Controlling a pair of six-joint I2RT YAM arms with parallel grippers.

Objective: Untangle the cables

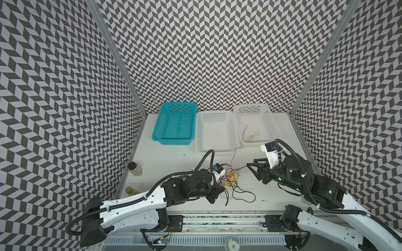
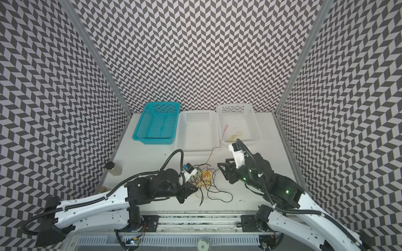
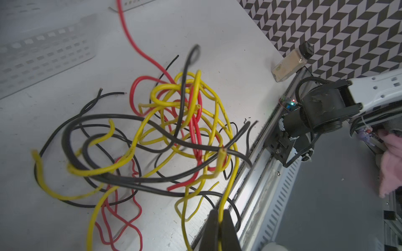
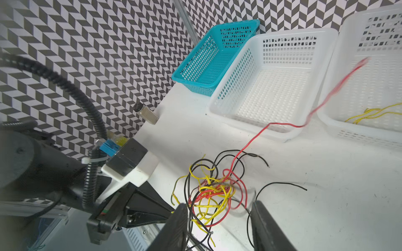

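Three baskets line the back of the table (image 1: pixel 169 160), in the upper middle of both top views. A teal basket (image 1: pixel 174 141) sits at left, a middle white basket (image 1: pixel 199 134) beside it, and a right white basket (image 1: pixel 270 126) next to that. A few yellow strands (image 1: pixel 253 136) lie in the right white basket. A red cable (image 4: pixel 254 137) runs from the pile up over that basket's near wall, and its blurred end is inside.

The other cables (image 1: pixel 231 181), black, red and yellow, sit knotted on the table at lower centre, between the two arms. The left gripper (image 3: pixel 220 214) is clenched on one yellow cable (image 3: pixel 226 191) that leads out of the knot. The right gripper (image 4: pixel 219 204) is released, its fingers partly spread just right of the knot and grasping nothing. Whether a black strand touches it cannot be told.
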